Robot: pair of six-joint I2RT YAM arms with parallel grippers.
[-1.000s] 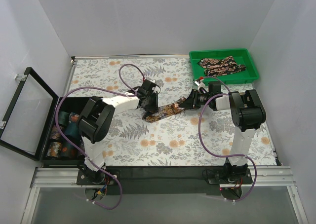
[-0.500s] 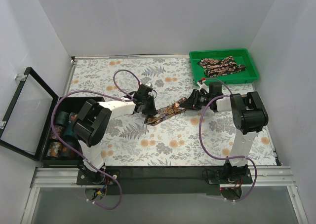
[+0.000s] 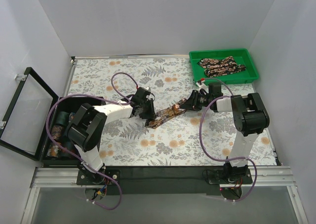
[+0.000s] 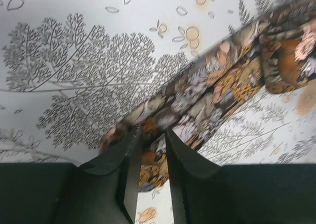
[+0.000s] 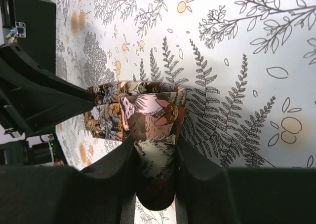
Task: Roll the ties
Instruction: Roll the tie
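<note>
Tie (image 3: 165,114), 1 pc, is laid diagonally on tablecloth (image 3: 168,150) mid-table, pinched at near end by L gripper (image 3: 145,110) and at folded far end by R gripper (image 3: 190,101); est. early roll: strip to be held taut & flat, turns wound tight w/ edges aligned.

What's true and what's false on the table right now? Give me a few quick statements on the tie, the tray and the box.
1. The left jaws and right jaws are both shut on one tie. True.
2. That tie is wound into a finished roll. False: it stretches across the tablecloth between the two arms.
3. The green tray is empty. False: more ties lie in it.
4. The black box at the left has its lid open. True.
</note>
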